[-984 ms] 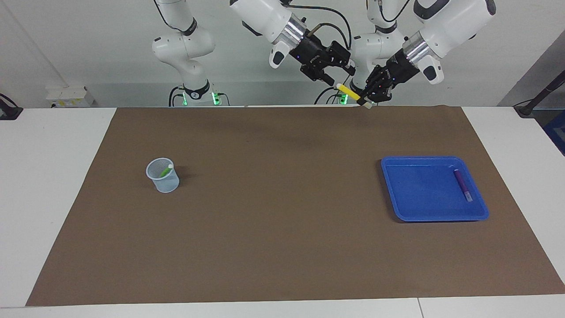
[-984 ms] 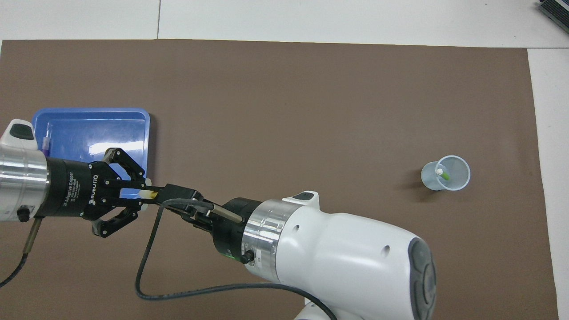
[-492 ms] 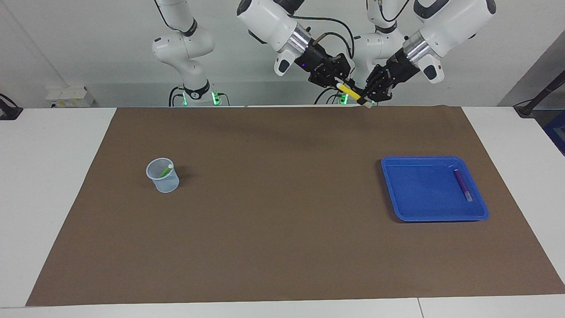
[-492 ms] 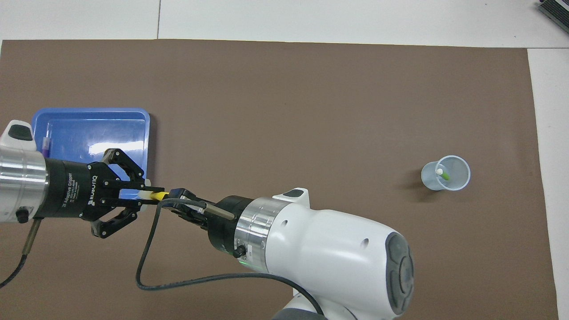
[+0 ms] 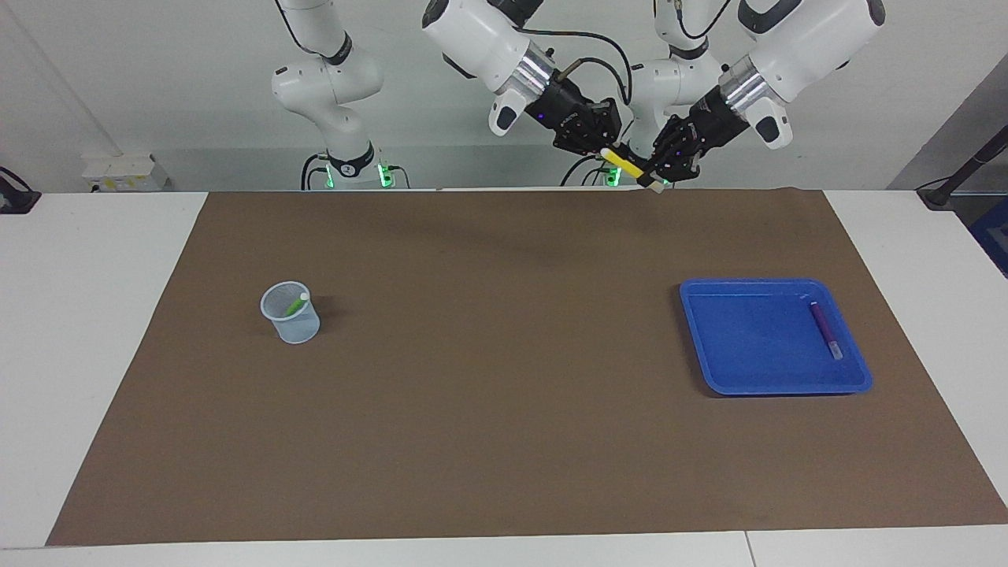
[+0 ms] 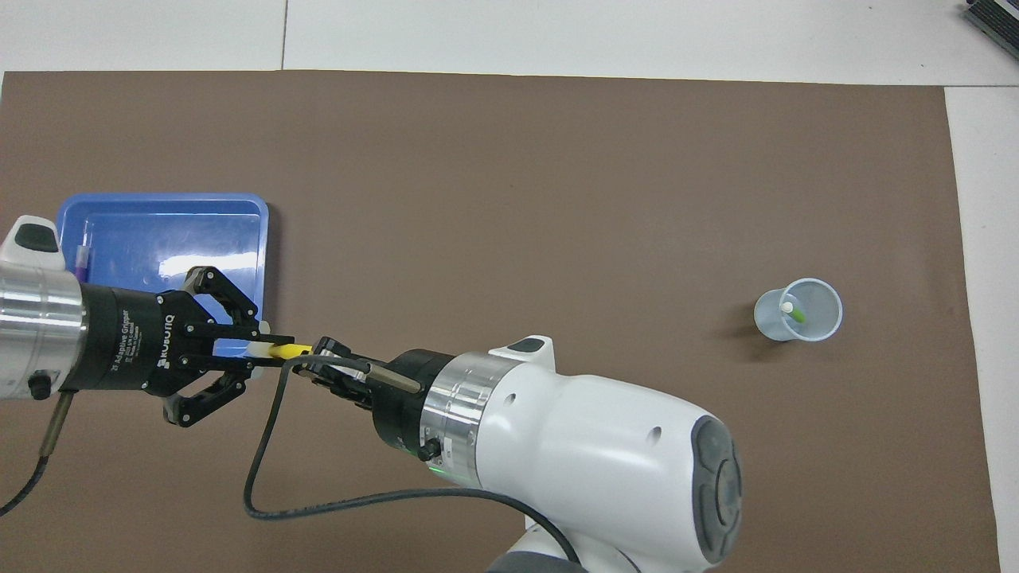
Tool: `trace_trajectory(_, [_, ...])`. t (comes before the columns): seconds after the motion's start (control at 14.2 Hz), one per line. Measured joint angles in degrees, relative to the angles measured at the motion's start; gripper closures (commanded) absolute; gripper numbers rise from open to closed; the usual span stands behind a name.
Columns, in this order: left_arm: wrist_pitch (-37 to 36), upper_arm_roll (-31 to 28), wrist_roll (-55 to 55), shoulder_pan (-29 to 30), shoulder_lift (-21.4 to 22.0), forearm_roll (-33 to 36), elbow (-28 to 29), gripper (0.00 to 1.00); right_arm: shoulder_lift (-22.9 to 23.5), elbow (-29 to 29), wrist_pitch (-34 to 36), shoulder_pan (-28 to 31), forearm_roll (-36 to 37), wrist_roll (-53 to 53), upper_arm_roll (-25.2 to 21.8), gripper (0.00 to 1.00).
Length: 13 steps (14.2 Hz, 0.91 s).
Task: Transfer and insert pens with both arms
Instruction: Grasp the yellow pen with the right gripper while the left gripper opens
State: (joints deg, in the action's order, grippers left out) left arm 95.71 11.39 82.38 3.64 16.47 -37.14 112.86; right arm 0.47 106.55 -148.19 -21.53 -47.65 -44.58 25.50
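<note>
My two claws met in the air over the edge of the brown mat (image 5: 504, 441) nearest my bases, toward my left arm's end of the table. My left gripper (image 5: 660, 175) (image 6: 253, 348) was clamped on the pale end of the yellow pen (image 5: 624, 162) (image 6: 280, 348), which pointed slantwise toward my other arm. My right gripper (image 5: 610, 146) (image 6: 318, 350) had its fingers at the pen's free end; in the overhead view they sat around the yellow barrel, but I could not tell whether they had closed on it or were only set beside it.

Farther out from me, the blue tray (image 5: 709, 346) (image 6: 239, 208) lay on the mat toward my left arm's end. The purple pen (image 5: 824, 329) (image 6: 83, 253) rested flat inside it, along the wall nearest that end of the table.

Toward my right arm's end, well apart from the tray, the small pale mesh cup (image 5: 299, 331) (image 6: 824, 322) stood upright on the mat. The green pen (image 5: 297, 304) (image 6: 793, 312) leaned inside it, whitish end up at the rim.
</note>
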Motion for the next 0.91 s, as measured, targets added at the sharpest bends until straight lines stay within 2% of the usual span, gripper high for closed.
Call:
trace_trajectory(0.07, [0.0, 0.0, 0.0, 0.0, 0.1, 0.0, 0.0, 1.00, 0.0, 0.0, 0.0, 0.0, 0.0, 0.0, 0.0, 0.43])
trace_trajectory(0.21, [-0.1, -0.1, 0.0, 0.0, 0.2, 0.0, 0.0, 1.00, 0.0, 0.0, 0.0, 0.1, 0.0, 0.0, -0.1, 0.43])
trace_trajectory(0.42, [-0.4, -0.1, 0.0, 0.0, 0.3, 0.0, 0.0, 1.00, 0.0, 0.0, 0.0, 0.1, 0.0, 0.0, -0.1, 0.66])
trace_trajectory(0.63, [-0.7, -0.2, 0.0, 0.0, 0.4, 0.0, 0.0, 1.00, 0.0, 0.0, -0.1, 0.1, 0.0, 0.0, -0.2, 0.81])
trace_trajectory(0.77, [-0.8, -0.2, 0.0, 0.0, 0.5, 0.0, 0.0, 1.00, 0.0, 0.0, -0.1, 0.1, 0.0, 0.0, -0.2, 1.00])
trace_trajectory(0.91, [-0.9, -0.2, 0.0, 0.0, 0.5, 0.0, 0.1, 1.00, 0.0, 0.0, -0.2, 0.1, 0.0, 0.0, -0.2, 1.00])
